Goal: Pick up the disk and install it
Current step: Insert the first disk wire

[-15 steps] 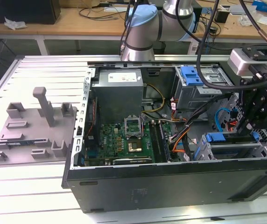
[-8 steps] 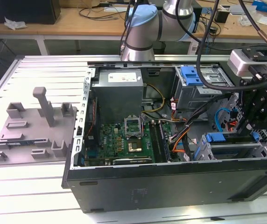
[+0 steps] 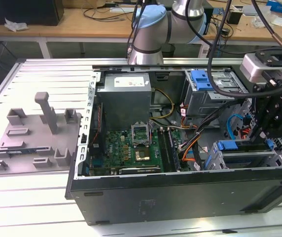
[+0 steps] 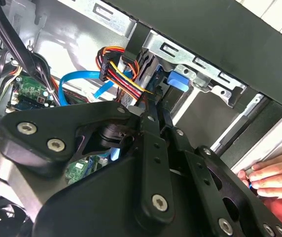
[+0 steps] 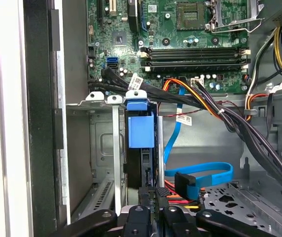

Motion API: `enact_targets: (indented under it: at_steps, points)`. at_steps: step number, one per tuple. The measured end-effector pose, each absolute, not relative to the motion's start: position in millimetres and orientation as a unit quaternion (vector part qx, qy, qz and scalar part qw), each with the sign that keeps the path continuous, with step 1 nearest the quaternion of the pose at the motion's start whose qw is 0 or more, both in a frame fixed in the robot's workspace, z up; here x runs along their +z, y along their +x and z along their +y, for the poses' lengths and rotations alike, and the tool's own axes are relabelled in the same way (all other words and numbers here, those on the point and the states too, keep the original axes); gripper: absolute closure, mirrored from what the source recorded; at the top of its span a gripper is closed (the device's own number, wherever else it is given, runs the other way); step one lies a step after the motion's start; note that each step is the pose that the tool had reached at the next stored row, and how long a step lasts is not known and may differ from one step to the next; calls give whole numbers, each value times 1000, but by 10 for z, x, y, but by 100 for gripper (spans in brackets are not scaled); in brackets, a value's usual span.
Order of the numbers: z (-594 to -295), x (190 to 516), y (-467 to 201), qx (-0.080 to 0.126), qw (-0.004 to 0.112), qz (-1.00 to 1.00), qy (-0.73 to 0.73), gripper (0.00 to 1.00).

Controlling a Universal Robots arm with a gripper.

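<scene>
Open computer case [image 3: 180,197] is lying on the table [image 3: 32,217]. The disk [image 5: 141,148] is sitting on edge in the metal drive cage [image 5: 101,148], its blue frame showing. The gripper [image 5: 151,197] is down at it; whether its jaws are gripping it cannot be told.

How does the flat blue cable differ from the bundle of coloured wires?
The blue cable is one flat band of a single colour; the wire bundle is several thin strands, red, yellow, orange and black. The blue cable bends in a curve; the wire bundle bends too. Both lie inside the computer case.
</scene>
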State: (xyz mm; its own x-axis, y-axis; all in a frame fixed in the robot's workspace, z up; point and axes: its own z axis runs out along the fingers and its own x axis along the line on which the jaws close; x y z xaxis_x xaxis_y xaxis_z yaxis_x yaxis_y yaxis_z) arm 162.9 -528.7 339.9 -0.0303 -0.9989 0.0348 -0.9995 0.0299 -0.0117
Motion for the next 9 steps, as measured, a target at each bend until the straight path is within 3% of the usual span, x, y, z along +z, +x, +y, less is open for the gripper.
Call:
enact_targets:
  at_steps: [9]
  points:
    - [-5287,3378,1629,16,8,-717,697,83]
